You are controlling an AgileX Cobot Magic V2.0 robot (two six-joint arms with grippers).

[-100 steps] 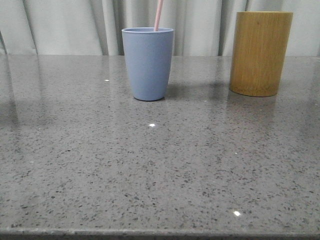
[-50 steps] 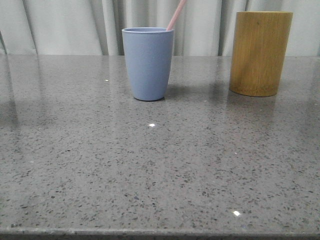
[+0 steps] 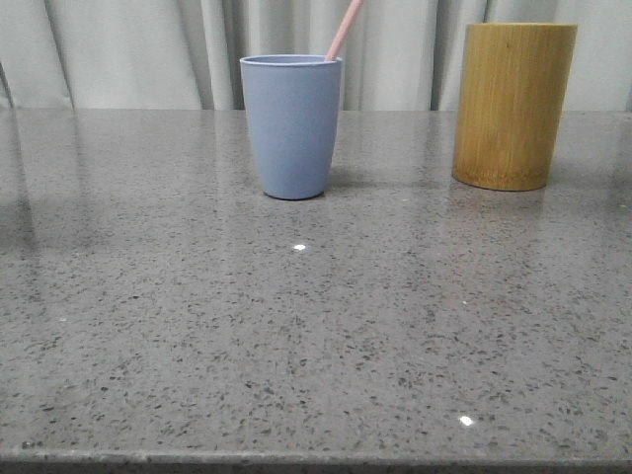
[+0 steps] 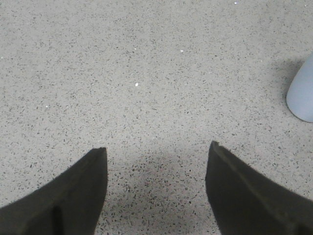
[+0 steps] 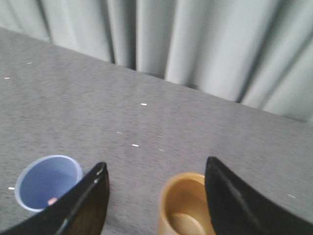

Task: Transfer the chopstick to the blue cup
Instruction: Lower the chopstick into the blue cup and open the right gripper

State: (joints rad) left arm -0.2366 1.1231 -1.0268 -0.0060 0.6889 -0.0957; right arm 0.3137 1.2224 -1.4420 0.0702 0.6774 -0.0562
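Note:
The blue cup [image 3: 292,125] stands at the back middle of the grey speckled table. A pale pink chopstick [image 3: 344,30] stands in it and leans to the right against the rim; only its upper end shows. In the right wrist view the cup [image 5: 48,182] is seen from above with a pink tip [image 5: 51,200] inside. My right gripper [image 5: 155,169] is open and empty, high above the table between the cup and the bamboo holder. My left gripper [image 4: 157,149] is open and empty over bare table, the cup's base [image 4: 302,95] off to one side.
A taller yellow-brown bamboo holder [image 3: 513,105] stands at the back right; from above it [image 5: 185,208] looks empty. A pale curtain [image 3: 148,49] hangs behind the table. The table's front edge [image 3: 316,460] runs along the bottom of the front view.
The chopstick stood nearly upright in the blue cup earlier; it has since tipped to the right and now rests against the rim.

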